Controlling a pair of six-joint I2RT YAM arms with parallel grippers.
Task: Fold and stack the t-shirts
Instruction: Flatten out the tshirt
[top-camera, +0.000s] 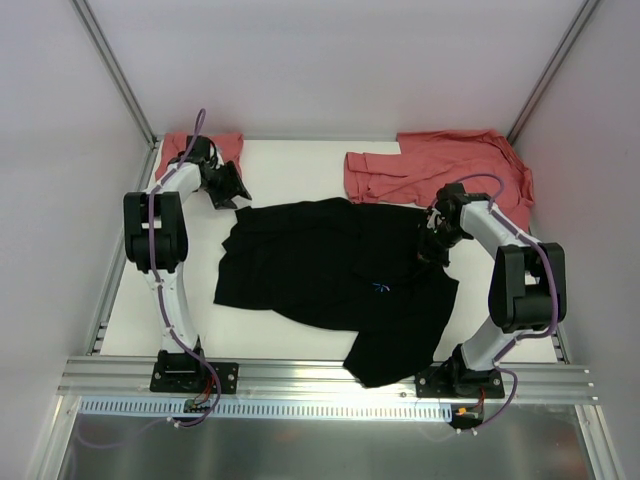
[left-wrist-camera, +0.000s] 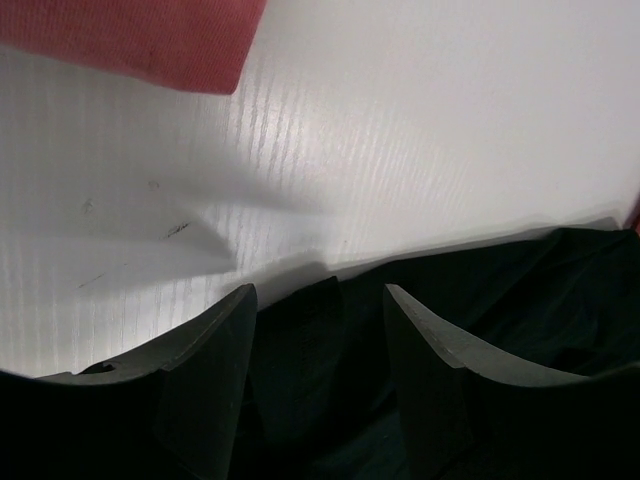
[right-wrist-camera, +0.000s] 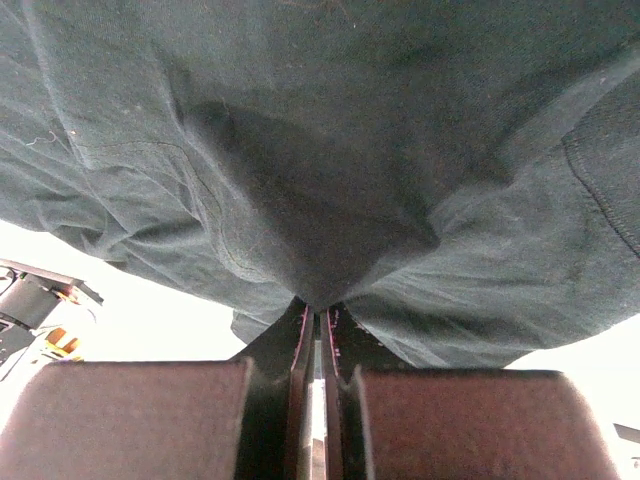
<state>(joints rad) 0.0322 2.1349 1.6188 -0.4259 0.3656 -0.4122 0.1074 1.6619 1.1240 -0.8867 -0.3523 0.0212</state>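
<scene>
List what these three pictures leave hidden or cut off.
1. Top view: far-left red shirt, partly under the left arm.
2. Right wrist view: black shirt, pinched in the right claw, blocks most of the table.
3. Left wrist view: red cloth, cut off by the top edge; which shirt is unclear.
</scene>
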